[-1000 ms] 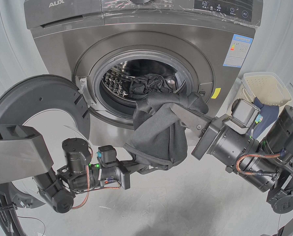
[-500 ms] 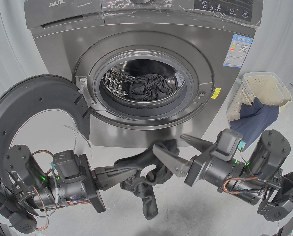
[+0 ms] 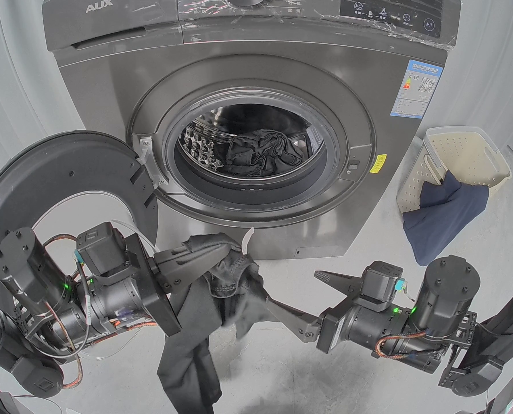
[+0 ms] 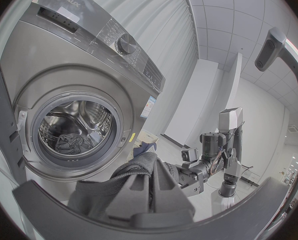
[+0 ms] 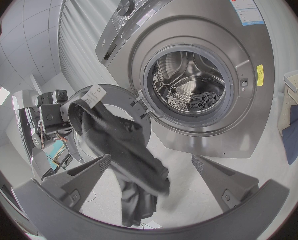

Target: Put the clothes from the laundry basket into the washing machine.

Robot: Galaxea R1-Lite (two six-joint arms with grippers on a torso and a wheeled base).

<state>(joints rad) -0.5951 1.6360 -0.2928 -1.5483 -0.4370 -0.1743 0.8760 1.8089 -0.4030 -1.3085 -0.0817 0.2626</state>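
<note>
Black knit cloth, one piece: the black garment point(image 3: 210, 277) hangs in the air in front of the washing machine point(image 3: 256, 58), below its round opening and not yet inside. Its upper bunch is pinched; the rest trails down toward the floor point(image 3: 337, 375), and I cannot tell whether the low end touches.

Left gripper point(image 4: 152, 170): fingers closed on the top fold of that garment, carrying all its weight, just in front of the open door point(image 3: 66, 173).

Right gripper point(image 5: 149, 160): fingers spread wide with nothing clamped. The cloth dangles between them, low before the machine.

Drum point(image 3: 210, 139): open and steel-lined, with a second dark garment point(image 3: 259, 153) already crumpled at its bottom.

Laundry basket point(image 3: 469, 150): pale plastic, on the floor to the machine's right, with a navy garment point(image 3: 446, 214) draped over its near rim and spilling onto the floor.

Step in hand, as I judge it: loading the black piece, roughly midway through the job, with one item in, one in the air and one at the basket.

Next move, likely: lift the bunch up to the opening's height and push it in past the lip. The loose tail needs gathering or support from the free gripper so it does not catch on the rim or slide back out.
</note>
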